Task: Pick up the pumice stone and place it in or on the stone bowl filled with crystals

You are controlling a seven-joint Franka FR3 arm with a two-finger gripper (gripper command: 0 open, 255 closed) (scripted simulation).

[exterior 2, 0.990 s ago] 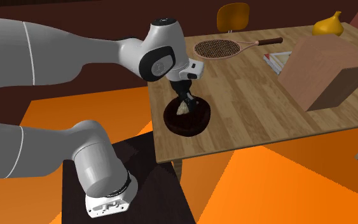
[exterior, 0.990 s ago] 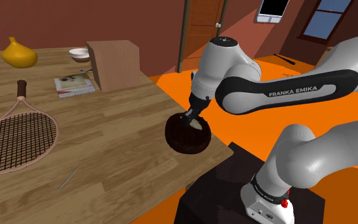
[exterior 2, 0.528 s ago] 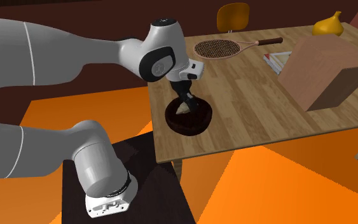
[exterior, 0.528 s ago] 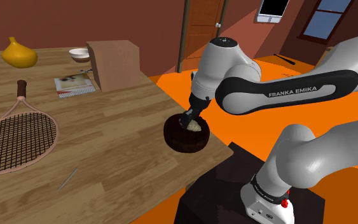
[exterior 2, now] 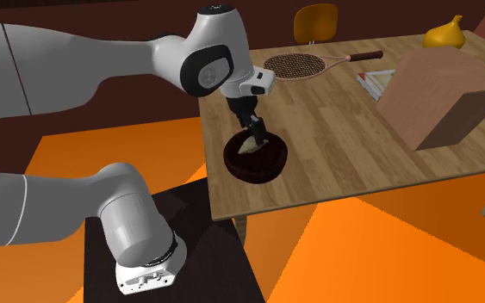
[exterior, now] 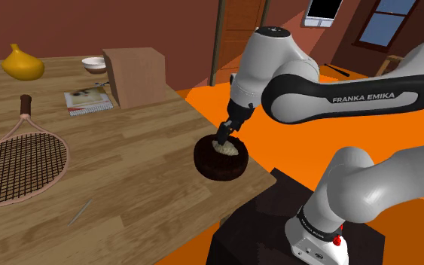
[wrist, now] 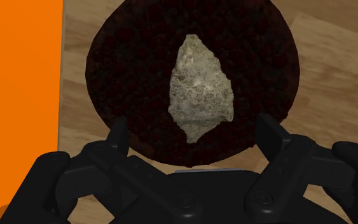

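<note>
The pumice stone (wrist: 199,89), a pale, rough, pointed lump, lies on the dark crystals in the round dark bowl (wrist: 120,57). The bowl (exterior: 214,169) stands near the table's corner, close to the stand. My gripper (wrist: 192,130) hangs open just above the stone, its fingers apart and touching nothing. In the shoulder view the gripper (exterior: 224,137) is right over the stone (exterior: 230,148). The second exterior view shows the gripper (exterior 2: 255,133) above the stone (exterior 2: 249,145) and bowl (exterior 2: 253,165).
On the wooden table lie a tennis racket (exterior: 22,154), a magazine (exterior: 88,98), a brown box (exterior: 133,75), a yellow gourd (exterior: 22,64), a small white bowl (exterior: 93,64) and a thin stick (exterior: 80,211). The table edge and orange floor (exterior: 225,94) lie beside the bowl.
The fingers have opened and let go of the stone, which now rests in the bowl. The hand has risen a little above it.
</note>
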